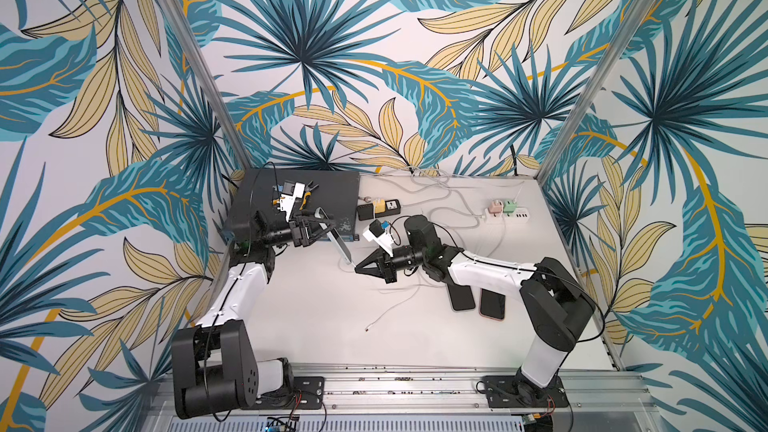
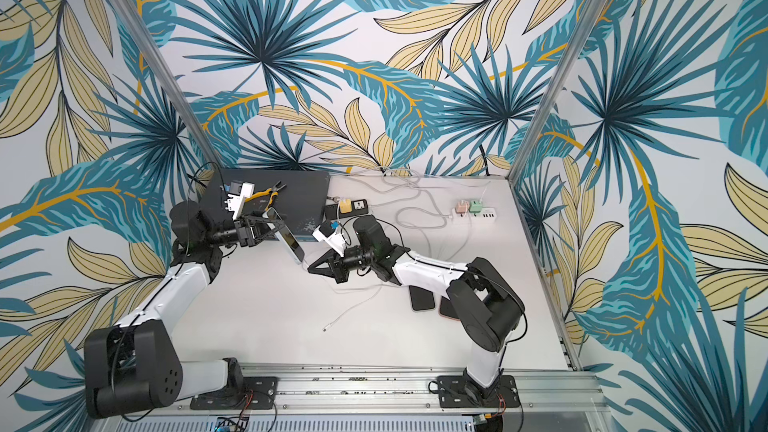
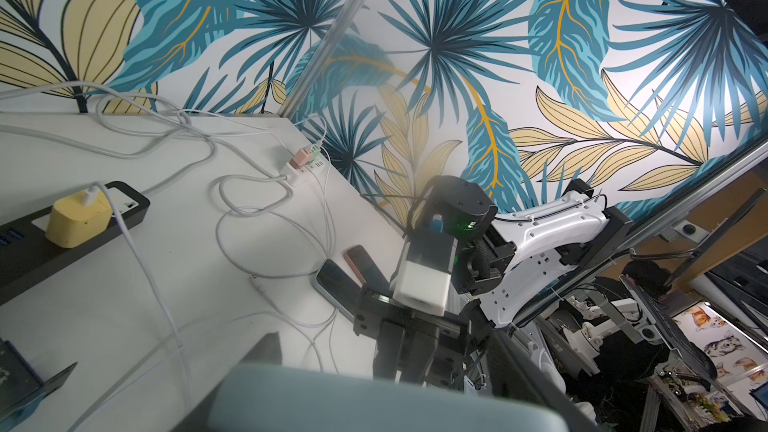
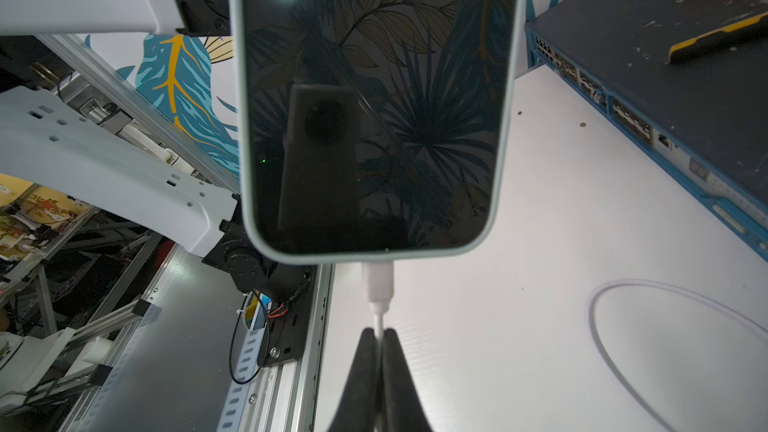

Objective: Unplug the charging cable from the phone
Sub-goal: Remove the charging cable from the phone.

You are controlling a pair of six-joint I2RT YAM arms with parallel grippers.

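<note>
The phone (image 4: 374,97) had a dark, unlit screen mirroring the leaf wallpaper, inside a pale grey-green case. Its upper end was cut off in the right wrist view, and in the left wrist view it was only a blurred pale slab at the frame edge. In both top views it appeared almost edge-on, slanting from 11 o'clock down to 5 o'clock above the white surface (image 1: 311,317).

The left pincer (image 1: 324,224) was clamped wide on the phone's upper part, though its fingertips were hard to make out. The white charging cable (image 4: 377,284) was seated in the phone's bottom port. Just beyond the plug, the right pincer (image 4: 379,338) was closed on the cord, and its fingers hid the cord behind that point.

A dark network switch (image 1: 332,193) sat at the phone's 11 o'clock. Two other phones (image 1: 461,297) lay at 4 o'clock, partly covered by the right arm. A loose cable end (image 1: 368,329) lay at 6 o'clock.
</note>
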